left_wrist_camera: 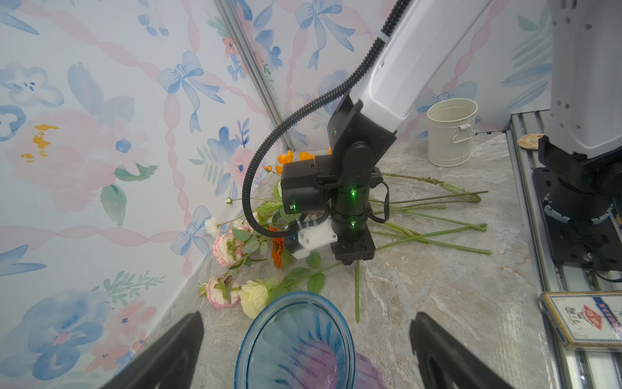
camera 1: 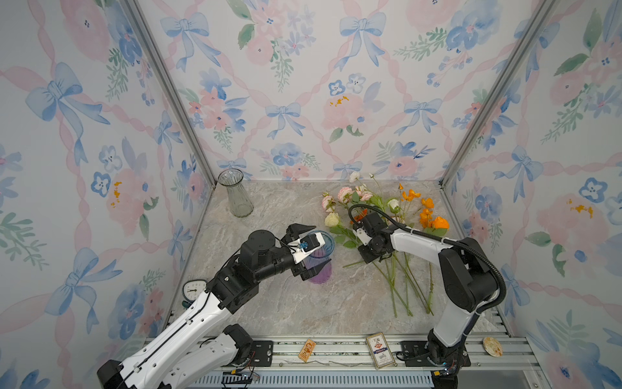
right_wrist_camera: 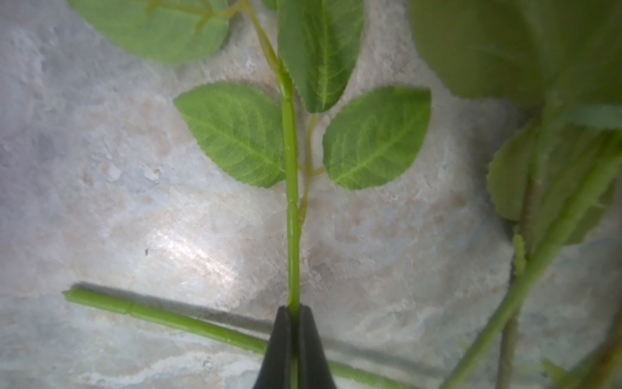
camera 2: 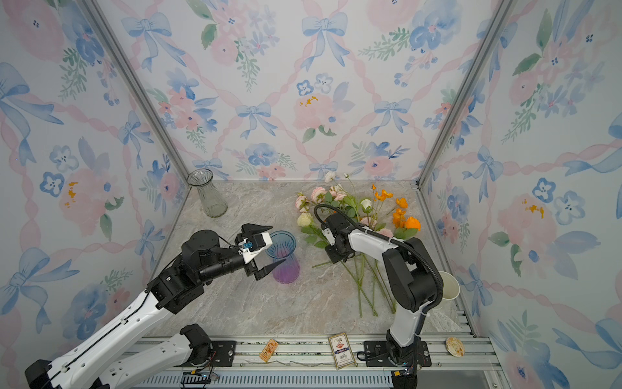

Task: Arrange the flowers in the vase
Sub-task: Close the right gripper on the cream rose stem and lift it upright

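A blue and purple glass vase (camera 1: 320,266) (camera 2: 284,259) stands upright mid-table. My left gripper (camera 1: 320,244) (left_wrist_camera: 307,316) is open, one finger on each side of the vase's rim (left_wrist_camera: 296,298), touching nothing. The flowers (camera 1: 387,208) lie in a heap to the right: pink roses (camera 1: 345,194), orange poppies (camera 1: 434,222), a cream rose (camera 1: 332,219) (left_wrist_camera: 254,298), with their stems (camera 1: 404,286) fanned toward the front. My right gripper (right_wrist_camera: 293,308) points down at the table, shut on the cream rose's leafy green stem (right_wrist_camera: 291,202). In both top views its fingers are hidden under the wrist (camera 1: 372,247).
A clear glass vase (camera 1: 235,195) stands in the back left corner. A white metal bucket (left_wrist_camera: 451,131) sits by the right wall. On the front rail lie a card box (camera 1: 380,350), a small orange packet (camera 1: 307,350) and a round coaster (camera 1: 492,347). A dial gauge (camera 1: 194,289) sits at the left.
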